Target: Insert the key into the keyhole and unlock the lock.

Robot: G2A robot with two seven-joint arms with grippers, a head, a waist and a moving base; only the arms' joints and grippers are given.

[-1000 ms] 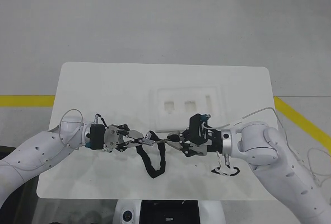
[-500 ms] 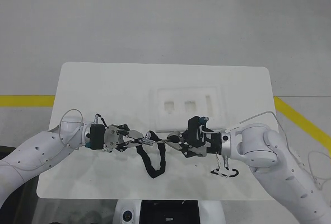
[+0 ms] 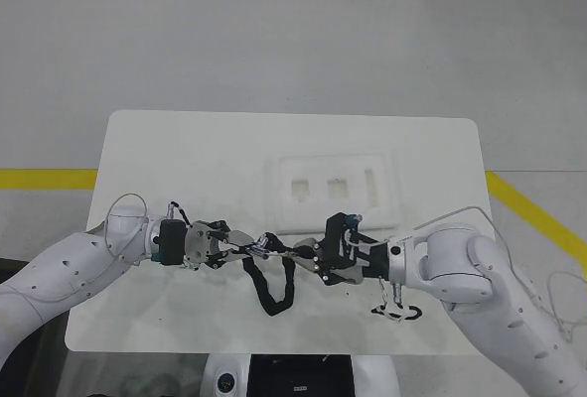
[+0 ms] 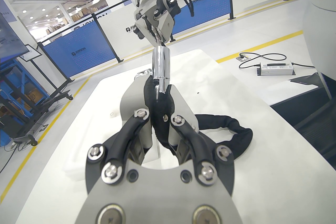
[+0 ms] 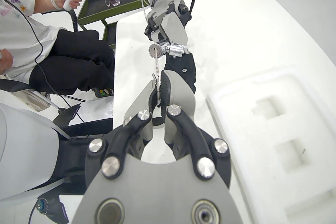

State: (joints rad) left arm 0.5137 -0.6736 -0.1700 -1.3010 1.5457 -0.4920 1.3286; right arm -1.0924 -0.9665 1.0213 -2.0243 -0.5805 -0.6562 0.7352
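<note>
Nearest the robot's side of the desk, the lock's black sleeve sags in a loop toward the front edge, its lower end hanging above the white surface. Just above that loop the two arms meet tip to tip over the middle of the desk. The left end effector is clamped on the black sleeve right where it joins the chrome cylinder of the lock, so the cylinder sticks out beyond its fingertips, held clear of the surface and pointing at the other arm. The right end effector has its fingers pinched together on the head of the key, whose thin shank runs straight to the round end face of the cylinder and meets it at the keyhole; how deep it sits I cannot tell. Both wrists lie roughly in one line across the desk, left and right facing each other. Farther back, past the right end effector, a white foam tray with rectangular recesses rests flat on the desk.
</note>
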